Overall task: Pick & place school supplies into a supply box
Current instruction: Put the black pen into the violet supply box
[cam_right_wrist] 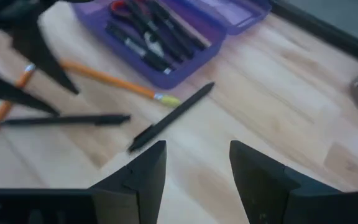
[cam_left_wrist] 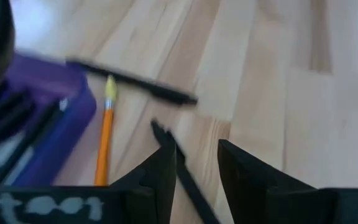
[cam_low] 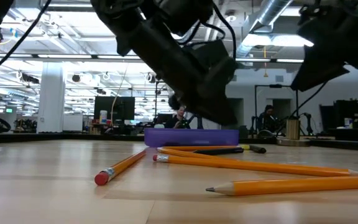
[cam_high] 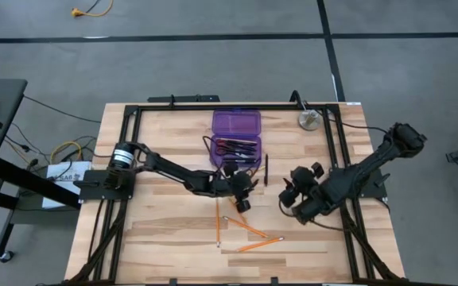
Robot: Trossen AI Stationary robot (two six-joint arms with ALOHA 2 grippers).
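The open purple supply box [cam_high: 237,135] lies at the table's far middle, with black pens and red scissors [cam_right_wrist: 122,7] in its near half. My left gripper [cam_high: 241,195] [cam_left_wrist: 197,162] hangs open just near of the box. Its fingers stand on either side of a black pen [cam_left_wrist: 188,183] that lies on the table. An orange pencil [cam_left_wrist: 104,137] lies against the box's wall, and another black pen [cam_high: 265,169] is to the right. My right gripper [cam_high: 289,199] [cam_right_wrist: 197,168] is open, right of the left one, holding nothing. Three orange pencils [cam_high: 245,229] lie nearer the table's near edge.
A round silver disc [cam_high: 308,119] sits at the far right corner. A black frame [cam_high: 133,111] runs around the table's edges. The two grippers are close together at mid-table. Bare wood lies to the near left and near right of the pencils.
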